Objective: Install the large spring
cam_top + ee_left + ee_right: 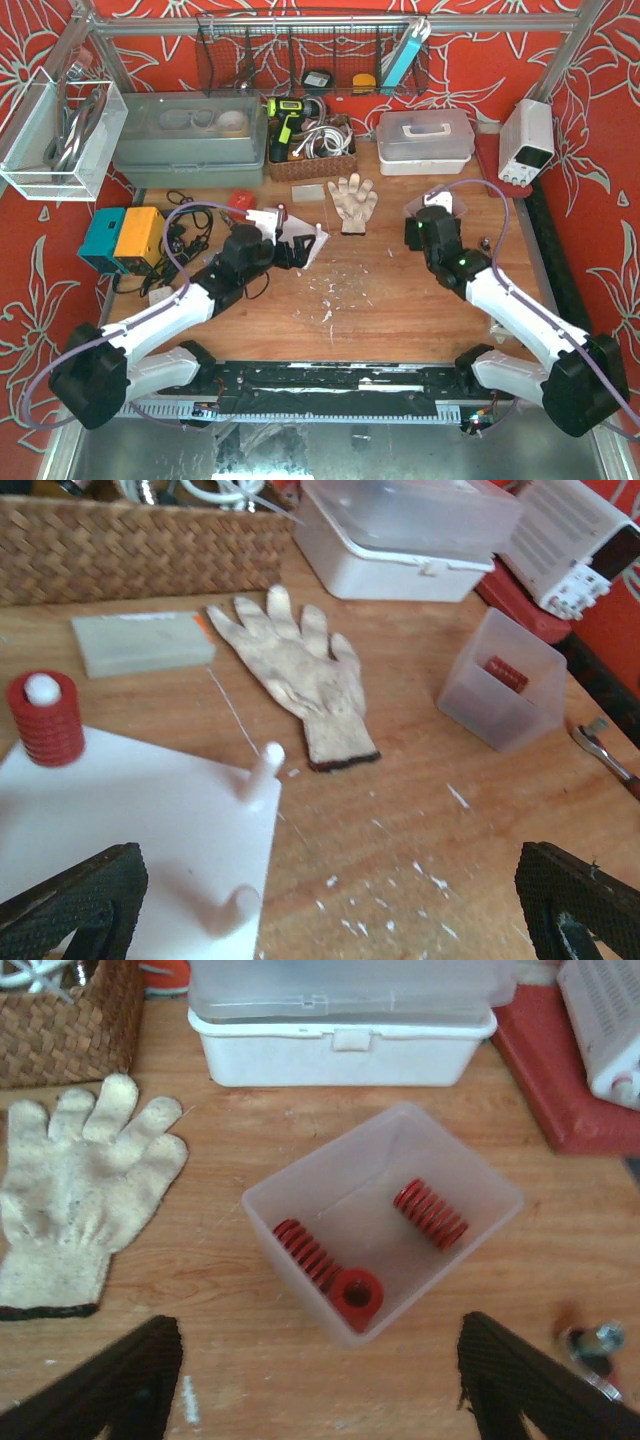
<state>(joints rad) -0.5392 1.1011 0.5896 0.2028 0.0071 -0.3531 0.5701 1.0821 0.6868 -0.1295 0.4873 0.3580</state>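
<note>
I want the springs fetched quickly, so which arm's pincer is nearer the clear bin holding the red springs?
Right. The right pincer hovers directly over the clear bin; the left pincer is far off to the left, over the white peg plate.

One camera looks down from high up at the near edge. Each wrist camera sits well above the tabletop (pixel 480 810), angled down, facing the back. All three see the glove (pixel 352 201).

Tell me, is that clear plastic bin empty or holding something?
Not empty. The right wrist view shows the bin holding at least two red springs, lying on their sides.
</note>
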